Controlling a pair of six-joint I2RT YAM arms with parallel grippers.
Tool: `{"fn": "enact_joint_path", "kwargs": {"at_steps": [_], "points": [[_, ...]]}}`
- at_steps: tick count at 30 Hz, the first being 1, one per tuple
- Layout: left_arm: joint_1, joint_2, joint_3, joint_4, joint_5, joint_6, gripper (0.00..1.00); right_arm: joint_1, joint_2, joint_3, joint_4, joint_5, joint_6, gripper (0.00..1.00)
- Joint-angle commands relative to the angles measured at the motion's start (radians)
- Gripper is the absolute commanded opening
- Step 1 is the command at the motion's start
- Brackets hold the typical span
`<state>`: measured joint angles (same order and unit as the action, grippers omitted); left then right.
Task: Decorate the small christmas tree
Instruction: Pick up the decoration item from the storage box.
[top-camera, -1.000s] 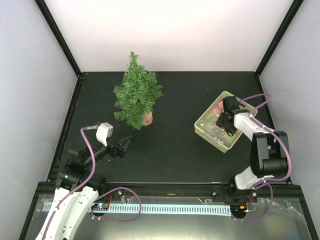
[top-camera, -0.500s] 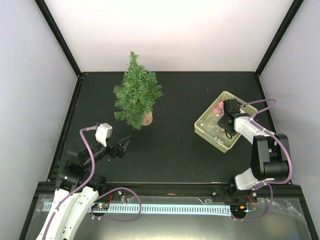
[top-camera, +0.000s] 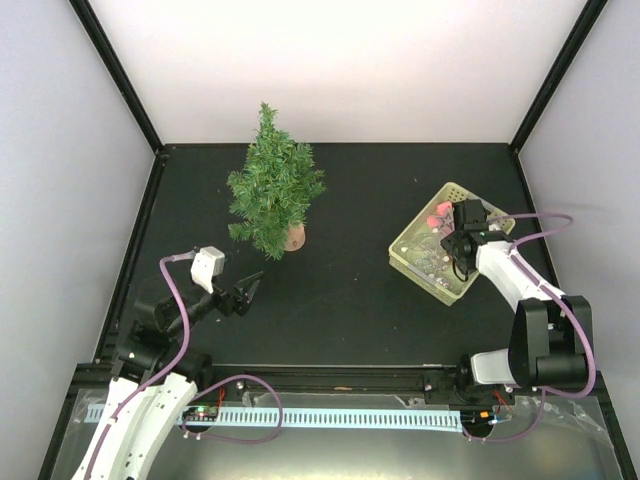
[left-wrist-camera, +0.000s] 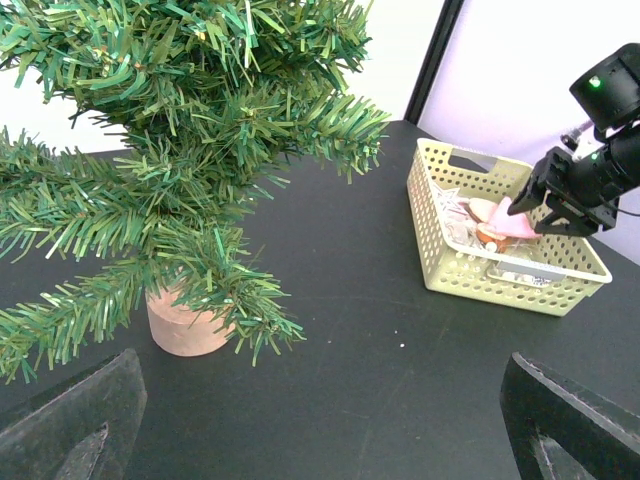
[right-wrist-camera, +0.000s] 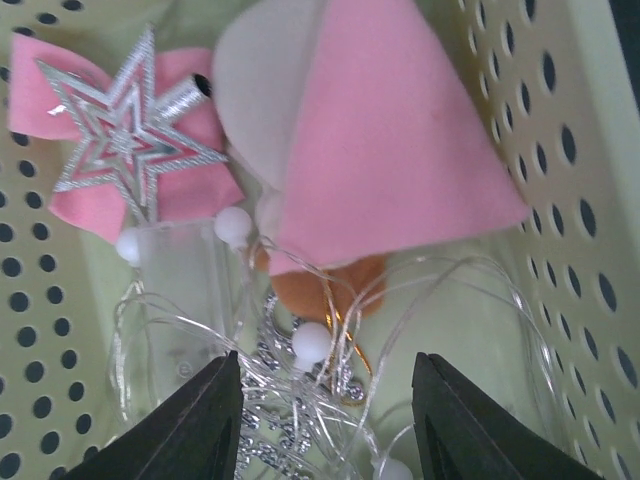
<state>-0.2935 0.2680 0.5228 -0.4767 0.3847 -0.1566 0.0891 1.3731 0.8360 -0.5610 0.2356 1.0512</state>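
Your right hand (right-wrist-camera: 325, 420) hovers in yellow basket (top-camera: 405, 262), right side of counter (top-camera: 350, 300), fingers apart, holding nothing, over pink cone ornament (right-wrist-camera: 380, 150) and silver star (right-wrist-camera: 130, 140). Left hand (top-camera: 247, 290) wide apart, near left. Small christmas tree (top-camera: 275, 195) far left, undecorated. Likely step: choosing ornament. Next: descend, clamp one.

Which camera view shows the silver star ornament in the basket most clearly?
The right wrist view: the silver star sits large and sharp at upper left, lying on a pink felt piece. The top external view shows the basket with only tiny pink specks inside. The left wrist view shows it side-on; the star is hard to make out.
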Motion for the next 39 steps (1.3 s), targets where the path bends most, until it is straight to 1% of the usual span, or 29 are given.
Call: {"fn": "enact_joint_path", "kwargs": {"at_steps": [1, 8, 12, 19, 25, 30, 33, 36, 39], "points": [[-0.007, -0.013, -0.001, 0.023, -0.012, 0.013, 0.99, -0.004, -0.021, -0.044, 0.033, -0.016, 0.095, 0.48], [-0.007, -0.013, -0.003, 0.022, -0.013, 0.014, 0.99, -0.003, -0.011, -0.051, 0.024, 0.013, 0.142, 0.51], [-0.007, -0.016, -0.003, 0.022, -0.014, 0.015, 0.99, -0.003, -0.004, -0.073, 0.072, 0.005, 0.15, 0.51], [-0.007, -0.013, -0.003, 0.023, -0.012, 0.015, 0.99, -0.003, 0.047, -0.071, 0.091, -0.034, 0.176, 0.52], [-0.007, -0.01, -0.002, 0.022, -0.012, 0.015, 0.99, -0.003, 0.086, -0.065, 0.121, -0.037, 0.171, 0.51], [-0.007, -0.005, -0.001, 0.023, -0.013, 0.017, 0.99, -0.003, 0.112, -0.066, 0.149, -0.023, 0.172, 0.47], [-0.007, -0.004, -0.001, 0.023, -0.014, 0.017, 0.99, -0.004, 0.119, -0.064, 0.159, -0.012, 0.165, 0.43], [-0.007, -0.004, -0.001, 0.021, -0.014, 0.017, 0.99, -0.004, 0.109, -0.066, 0.164, 0.024, 0.147, 0.32], [-0.007, -0.003, 0.0, 0.02, -0.015, 0.018, 0.99, -0.003, 0.085, -0.073, 0.168, 0.085, 0.113, 0.17]]}}
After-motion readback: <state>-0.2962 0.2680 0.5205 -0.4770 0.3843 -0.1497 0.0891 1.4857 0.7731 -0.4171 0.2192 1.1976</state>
